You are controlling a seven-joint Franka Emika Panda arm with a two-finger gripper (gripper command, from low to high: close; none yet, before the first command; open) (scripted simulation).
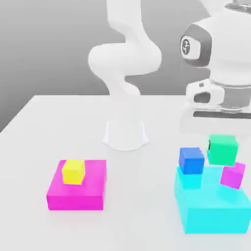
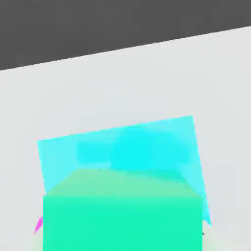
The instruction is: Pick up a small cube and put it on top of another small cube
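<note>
The small green cube point(image 1: 223, 149) hangs in the air under my gripper point(image 1: 223, 138), which is shut on it. In the hand view the green cube point(image 2: 122, 215) looms very close. Just below it, toward the exterior view's right, the small pink-purple cube point(image 1: 233, 175) rests on a large cyan block point(image 1: 211, 208). A sliver of this pink cube point(image 2: 38, 225) peeks out beside the green one, with the cyan block point(image 2: 122, 147) behind them.
A small blue cube point(image 1: 191, 160) sits on the cyan block's far corner, close to the green cube. At the exterior view's left, a small yellow cube point(image 1: 73, 171) lies on a flat magenta block point(image 1: 78, 193). The arm's white base point(image 1: 125, 135) stands mid-table.
</note>
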